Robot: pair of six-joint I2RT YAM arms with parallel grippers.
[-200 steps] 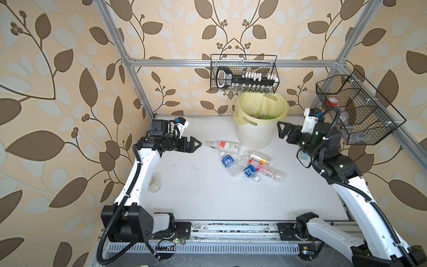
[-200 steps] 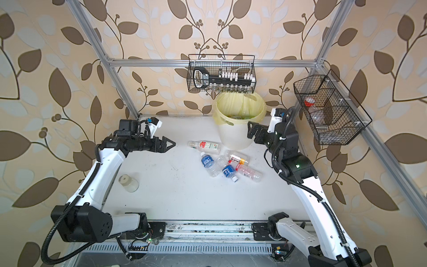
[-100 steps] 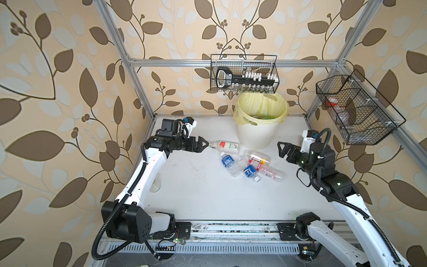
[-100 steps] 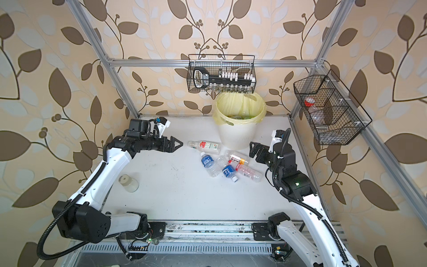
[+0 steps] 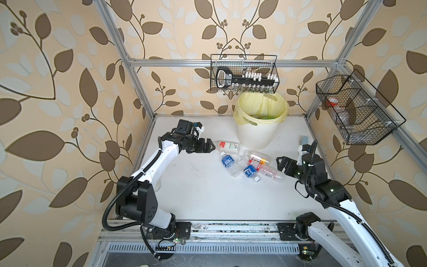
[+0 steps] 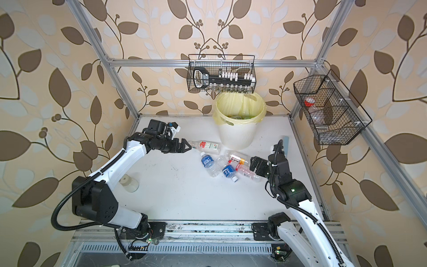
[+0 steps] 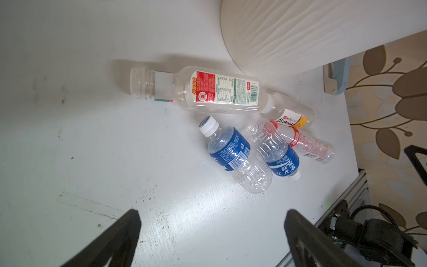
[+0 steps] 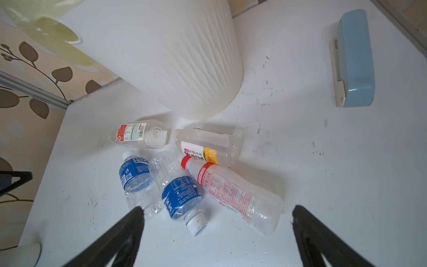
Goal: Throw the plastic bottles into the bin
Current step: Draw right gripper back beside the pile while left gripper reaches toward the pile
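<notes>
Where the smooth white desk (image 5: 201,191) meets the foot of the round, ribbed cream bin (image 5: 254,138) with its crinkled yellow liner, five clear, thin-walled plastic bottles (image 5: 250,171) lie on their sides in a loose huddle. The left jaws stand wide apart just beside the bottle with the red-and-white label; the right jaws, equally spread, hang near the red-capped one (image 8: 231,191). Both are empty.

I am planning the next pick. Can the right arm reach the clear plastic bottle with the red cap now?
Probably yes. The open, empty right gripper is beside the clear red-capped plastic bottle, which lies at the group's edge facing it, with nothing on top or between them.
</notes>
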